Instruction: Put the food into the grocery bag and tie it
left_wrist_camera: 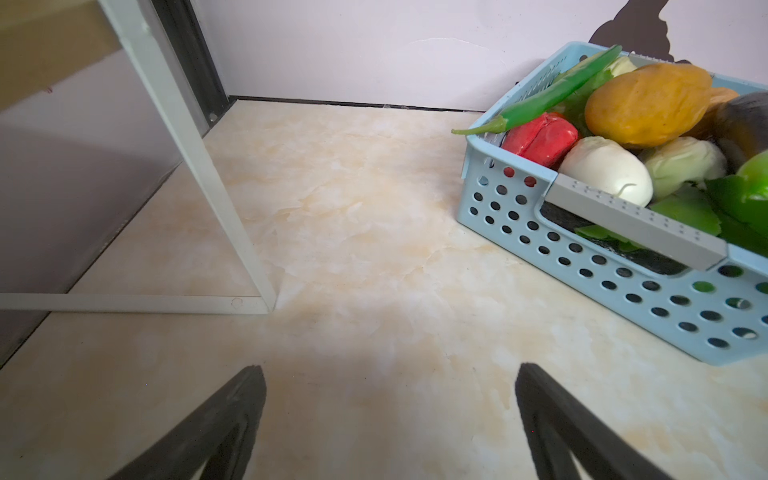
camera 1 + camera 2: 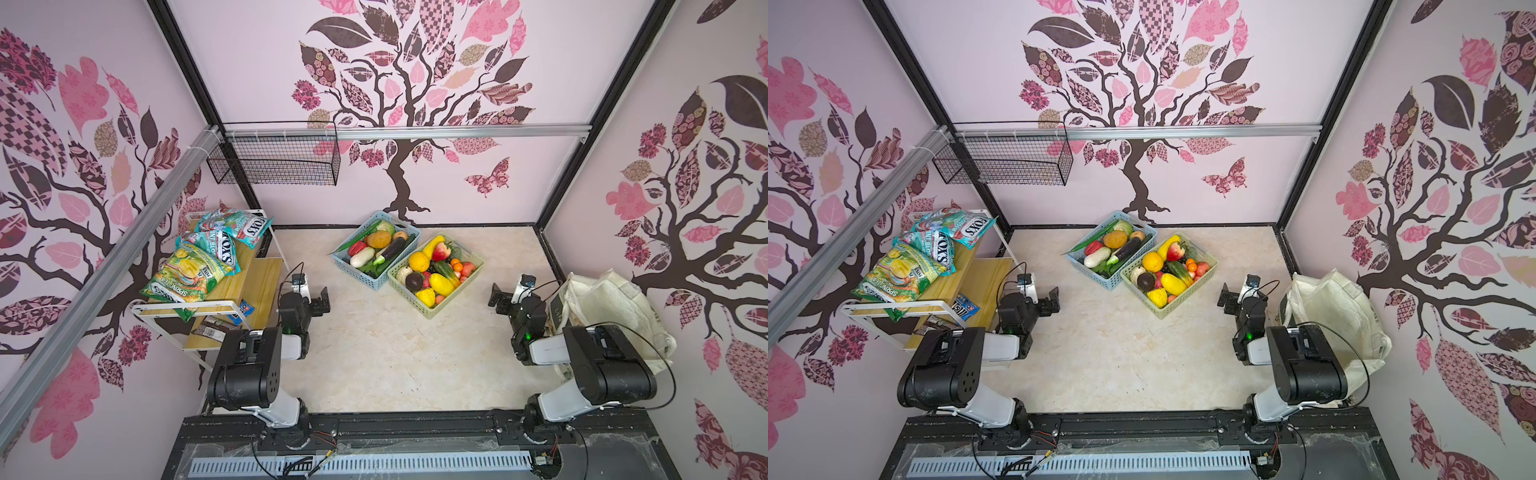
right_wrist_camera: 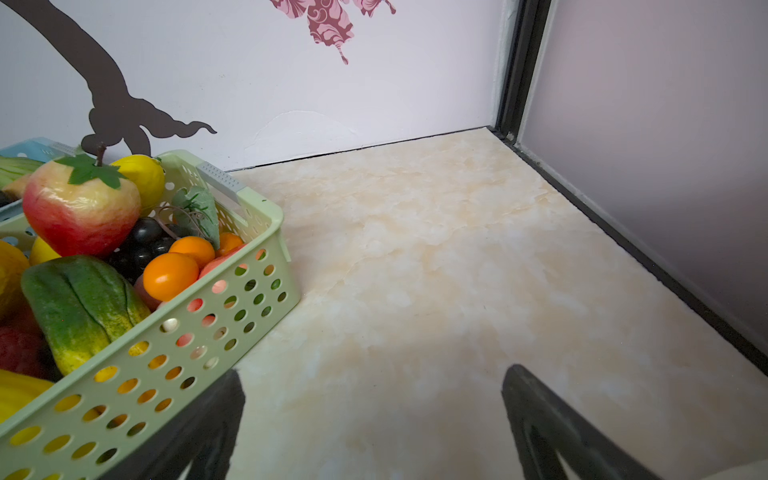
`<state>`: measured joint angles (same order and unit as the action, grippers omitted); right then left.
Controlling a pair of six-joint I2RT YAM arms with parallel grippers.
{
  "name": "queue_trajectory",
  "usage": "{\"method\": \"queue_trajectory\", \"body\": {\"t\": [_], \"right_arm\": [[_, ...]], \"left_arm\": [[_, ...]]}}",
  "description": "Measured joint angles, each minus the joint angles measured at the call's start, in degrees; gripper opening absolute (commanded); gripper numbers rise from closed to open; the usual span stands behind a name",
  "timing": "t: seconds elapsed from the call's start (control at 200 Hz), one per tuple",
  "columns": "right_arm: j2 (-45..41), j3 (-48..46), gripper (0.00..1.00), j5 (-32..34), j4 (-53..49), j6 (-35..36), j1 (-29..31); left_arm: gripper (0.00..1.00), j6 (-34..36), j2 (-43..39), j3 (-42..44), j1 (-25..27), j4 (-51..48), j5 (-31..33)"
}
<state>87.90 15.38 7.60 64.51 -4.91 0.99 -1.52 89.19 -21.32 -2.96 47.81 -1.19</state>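
Observation:
The food (image 2: 419,262) (image 2: 1152,262) fills two plastic baskets at the back middle of the table: a light blue basket (image 2: 341,261) (image 1: 519,232) and a pale green basket (image 2: 453,296) (image 3: 187,353). The grocery bag (image 2: 602,299) (image 2: 1329,303), a crumpled cream tote, lies at the right edge behind my right arm. My left gripper (image 2: 323,300) (image 2: 1054,301) (image 1: 390,368) is open and empty, left of the blue basket. My right gripper (image 2: 498,297) (image 2: 1226,298) (image 3: 375,370) is open and empty, just right of the green basket.
A wooden shelf rack (image 2: 249,291) with snack packets (image 2: 199,266) stands at the left; its white leg (image 1: 195,166) shows in the left wrist view. A black wire basket (image 2: 278,160) hangs on the back wall. Walls enclose the table on three sides.

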Motion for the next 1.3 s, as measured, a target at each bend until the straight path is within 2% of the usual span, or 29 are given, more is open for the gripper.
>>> {"method": "queue_trajectory", "body": {"t": [0.435, 0.56, 0.735, 0.9, 1.08, 1.3], "right_arm": [[-0.02, 0.11, 1.00, 0.11, -0.13, 0.00, 0.00], [-0.22, 2.10, 1.00, 0.09, -3.63, 0.24, 0.13], [-2.82, 5.75, 1.00, 0.13, -11.15, 0.87, 1.14], [-6.67, 9.94, 1.00, 0.26, -20.35, 0.42, 2.60], [-9.46, 14.64, 0.99, 0.09, -28.87, -3.13, 5.55], [-10.95, 21.07, 0.97, -1.01, -40.26, -8.66, 9.46]], "left_arm": [[0.97, -0.33, -0.02, -0.07, 0.00, -0.11, 0.81], [0.97, -1.09, -2.71, -3.48, 0.00, -8.20, 2.64], [0.97, -1.33, -5.97, -11.21, 1.36, -17.09, 7.08], [0.97, -2.45, -6.64, -13.27, 2.27, -23.15, 10.75], [0.97, -7.15, -6.60, -17.14, 2.95, -31.87, 16.41], [0.97, -10.71, -6.60, -18.95, 3.43, -36.33, 17.70]]}}
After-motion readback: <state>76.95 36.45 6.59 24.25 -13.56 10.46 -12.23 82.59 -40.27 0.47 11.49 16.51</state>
